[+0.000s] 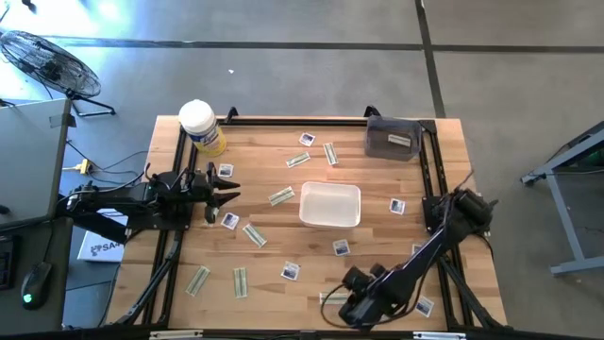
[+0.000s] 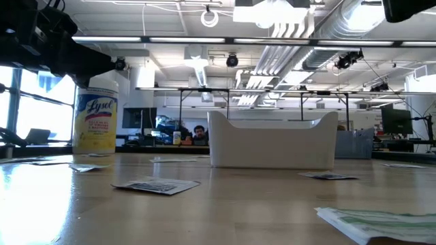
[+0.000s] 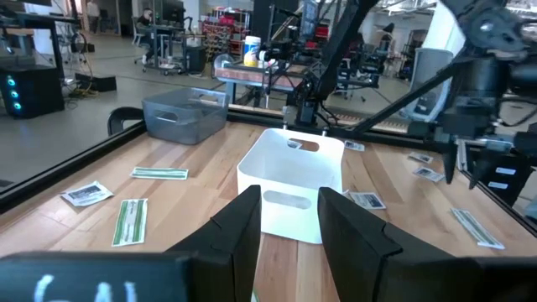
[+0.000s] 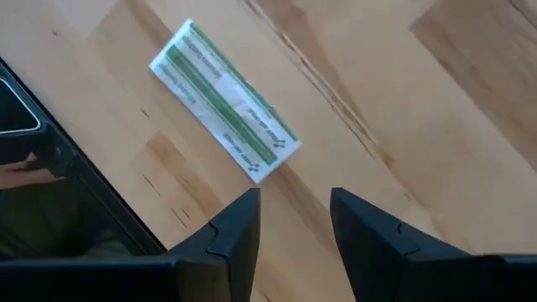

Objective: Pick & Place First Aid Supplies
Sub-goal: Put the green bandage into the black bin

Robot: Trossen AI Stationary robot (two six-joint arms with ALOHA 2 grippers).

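Looking down from the high view, you are seeing the white tray (image 1: 330, 205) sitting near the middle of the worktop, apparently empty. The first aid supplies (image 1: 280, 196) are lying scattered around it: square packets and narrow strips toward the far edge, the left half, the near edge and the right side. None is showing inside the tray, so you are judging the task barely begun, with nearly all packets left to move. The left gripper (image 1: 229, 193) is hovering by the left edge, pointing inward. The right gripper (image 1: 337, 311) is hanging low over the near edge, close to a strip (image 1: 332, 297). A yellow canister (image 1: 202, 127) is standing at the far-left corner, a grey bin (image 1: 394, 138) at the far-right corner.

Turning to the low view, you are seeing packets lying flat on the wood in front of the tray; no gripper is reaching down to the wood here.

Checking the left wrist view, you are seeing the fingers parted, holding nothing, aimed at the tray.

Checking the right wrist view, you are seeing the fingers spread apart and empty, with a green-striped strip (image 4: 225, 101) lying on the wood just beyond the fingertips, not touched. You are likely looking at the next pick.
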